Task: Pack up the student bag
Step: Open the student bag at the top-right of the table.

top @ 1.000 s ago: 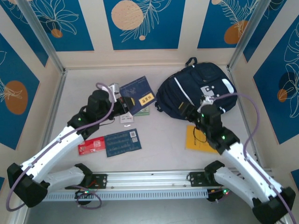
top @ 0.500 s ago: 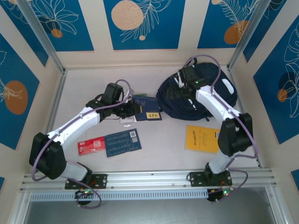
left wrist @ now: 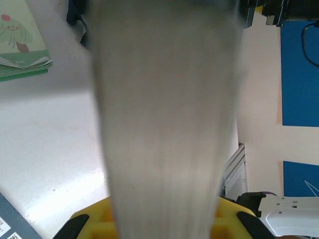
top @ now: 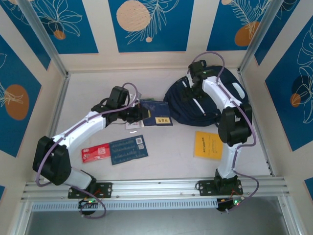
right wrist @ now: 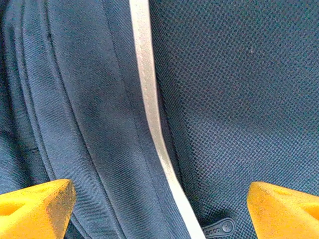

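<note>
The student bag [top: 208, 100], a dark navy backpack with thin white stripes, lies at the back right of the table. My right gripper [top: 191, 91] hovers over its left side, arm stretched far across. Close up, navy fabric, mesh and one white stripe [right wrist: 149, 99] sit under the right gripper [right wrist: 159, 209], which is open with nothing between its yellow fingertips [right wrist: 37, 204]. My left gripper [top: 141, 113] is shut on a navy book [top: 158, 114] just left of the bag. The book's pale page edge [left wrist: 164, 124] stands blurred between the yellow pads [left wrist: 87, 221].
A yellow notebook [top: 209, 145] lies in front of the bag. A blue booklet [top: 128, 149] and a red card [top: 95, 152] lie at front left. A small white card [top: 132, 125] and a green booklet [left wrist: 20, 45] sit near the left gripper.
The left arm has lowered the navy book and carried it right, toward the bag. The right arm has swung from the bag's front edge to reach over its left side.
</note>
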Robot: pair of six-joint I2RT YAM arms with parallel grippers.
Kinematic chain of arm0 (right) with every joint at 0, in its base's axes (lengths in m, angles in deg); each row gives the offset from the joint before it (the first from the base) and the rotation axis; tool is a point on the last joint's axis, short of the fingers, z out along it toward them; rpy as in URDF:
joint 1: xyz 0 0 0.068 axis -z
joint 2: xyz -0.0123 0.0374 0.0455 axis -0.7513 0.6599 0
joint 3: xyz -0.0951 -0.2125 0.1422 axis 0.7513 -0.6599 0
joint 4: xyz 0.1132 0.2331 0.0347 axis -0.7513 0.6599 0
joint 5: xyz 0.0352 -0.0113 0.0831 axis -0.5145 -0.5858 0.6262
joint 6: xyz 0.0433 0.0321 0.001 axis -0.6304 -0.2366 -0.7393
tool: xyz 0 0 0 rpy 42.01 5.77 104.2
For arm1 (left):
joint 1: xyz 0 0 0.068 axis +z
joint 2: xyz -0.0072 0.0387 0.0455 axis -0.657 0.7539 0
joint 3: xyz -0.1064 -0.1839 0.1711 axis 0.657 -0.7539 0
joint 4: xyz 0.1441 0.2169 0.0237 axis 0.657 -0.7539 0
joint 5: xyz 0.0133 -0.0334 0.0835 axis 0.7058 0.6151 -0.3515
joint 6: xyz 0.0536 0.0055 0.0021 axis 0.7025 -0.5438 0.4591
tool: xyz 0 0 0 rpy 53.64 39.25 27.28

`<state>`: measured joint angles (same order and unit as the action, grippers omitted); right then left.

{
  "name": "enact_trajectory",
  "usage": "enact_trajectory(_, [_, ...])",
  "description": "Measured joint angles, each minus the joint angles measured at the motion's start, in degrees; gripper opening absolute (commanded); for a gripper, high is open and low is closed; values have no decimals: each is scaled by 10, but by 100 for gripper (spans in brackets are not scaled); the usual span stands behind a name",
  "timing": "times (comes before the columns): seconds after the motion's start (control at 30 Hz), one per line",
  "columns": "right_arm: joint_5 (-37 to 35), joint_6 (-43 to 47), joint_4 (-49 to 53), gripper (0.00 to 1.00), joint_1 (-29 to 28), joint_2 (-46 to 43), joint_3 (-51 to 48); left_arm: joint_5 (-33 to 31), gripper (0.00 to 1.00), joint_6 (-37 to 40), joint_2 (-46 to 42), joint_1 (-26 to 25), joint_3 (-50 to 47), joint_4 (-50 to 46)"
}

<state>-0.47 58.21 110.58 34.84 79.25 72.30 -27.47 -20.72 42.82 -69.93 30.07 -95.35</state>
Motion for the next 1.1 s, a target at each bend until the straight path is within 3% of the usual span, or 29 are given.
enact_trajectory(0.3, [7, 1, 5, 74, 2, 42, 14, 19, 0, -19, 3, 10, -18, 26])
enact_trajectory(0.5, [-21, 0, 6, 74, -13, 74, 29, 25, 0, -21, 3, 11, -21, 35])
enact_trajectory(0.73, [-78, 3, -5, 85, -42, 75, 24, 35, 0, -23, 3, 13, -23, 48])
enact_trajectory(1.1, [-92, 4, -54, 80, -65, 56, -36, 39, 0, -20, 0, 14, -23, 47])
